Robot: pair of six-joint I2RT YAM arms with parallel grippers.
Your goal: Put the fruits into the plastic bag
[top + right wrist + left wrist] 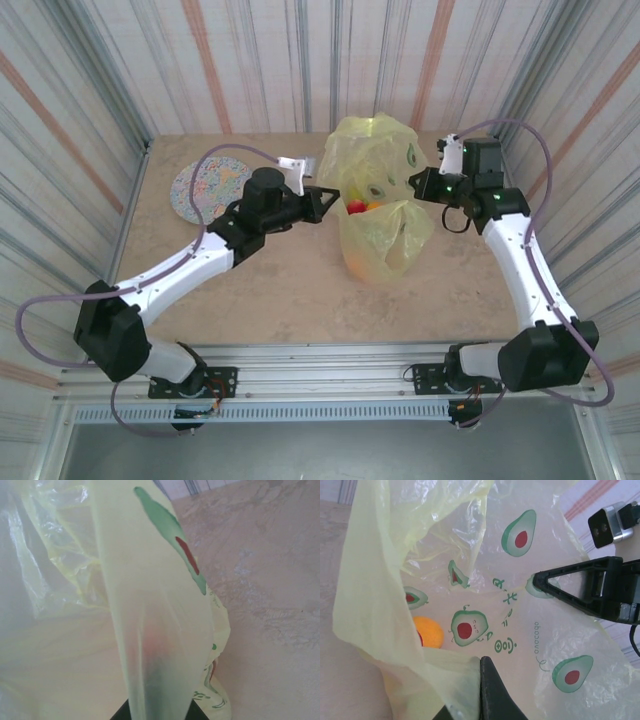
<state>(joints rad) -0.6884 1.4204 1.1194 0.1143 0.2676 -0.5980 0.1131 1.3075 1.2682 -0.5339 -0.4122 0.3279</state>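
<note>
On the desk (pixel 280 290), a speckled plate (pixel 208 190) lay well left of the plastic bag (pixel 375 170), apart from it.

At the bag's left rim, the left fingers (pixel 328 199) were closed, pinching the film. In the left wrist view the same dark fingers (pixel 491 685) stood at the bottom edge with yellow-green film bunched against them.

The bag stood mid-desk, its mouth stretched between the two sets of fingers and its upper wall rising behind.

Inside the mouth, just right of the left fingers, sat a red fruit (pixel 353 207) and an orange fruit (pixel 372 206), side by side and both within the bag. The left wrist view showed the orange fruit (pixel 429 631) low in the bag, with a sliver of red at its left side. A yellowish mass lay low in the bag's front; could not tell what it was.

At the bag's right rim, the right fingers (pixel 421 186) were closed on the film. Seen across the bag from the left wrist, their black tip (pixel 539 582) nipped the printed wall.

In the right wrist view the film (pixel 150 630) draped over the fingers, with bare desk (pixel 260 580) to the bag's right.
</note>
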